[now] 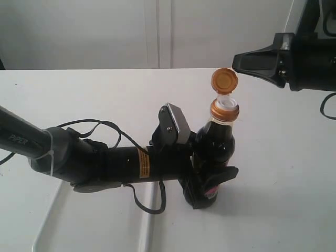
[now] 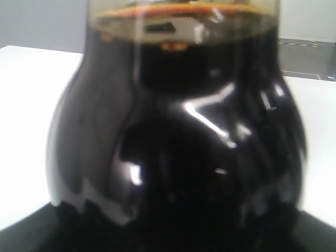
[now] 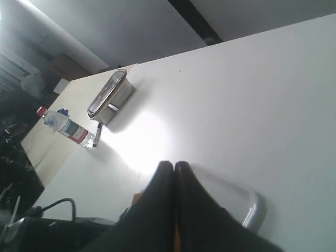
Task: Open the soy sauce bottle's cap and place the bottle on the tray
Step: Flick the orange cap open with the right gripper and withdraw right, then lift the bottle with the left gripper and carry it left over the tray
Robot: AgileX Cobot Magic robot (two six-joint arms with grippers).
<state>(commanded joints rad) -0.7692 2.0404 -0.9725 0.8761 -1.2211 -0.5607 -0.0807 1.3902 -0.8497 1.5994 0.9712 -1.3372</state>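
The big white table [image 1: 79, 100] holds everything. Low on the left lies the flat shiny white tray with a little rim [image 1: 42, 228], partly under the long black left arm [image 1: 105, 160]. The small clear bottle full of almost-black sauce [image 1: 218, 139] stands upright to the right of the tray, not on it. I cannot tell if its bottom touches the table. The left gripper [image 1: 212, 184] has its fingers pinching the bottle low down. The right gripper [image 1: 237, 62] hangs near the bottle's top with its fingers pressed together, holding nothing. The round golden-brown flip cap [image 1: 224, 80] stands flipped up, so the white spout [image 1: 226, 100] is open.

I think sauce could spill if the bottle tips on its way to the tray, because nothing covers the spout. The glass looks smooth, so it could slip too.

Only the far-off view shows the open cap. The left wrist view shows just the dark belly. The right wrist view shows a plastic water bottle [image 3: 65, 126] far away.
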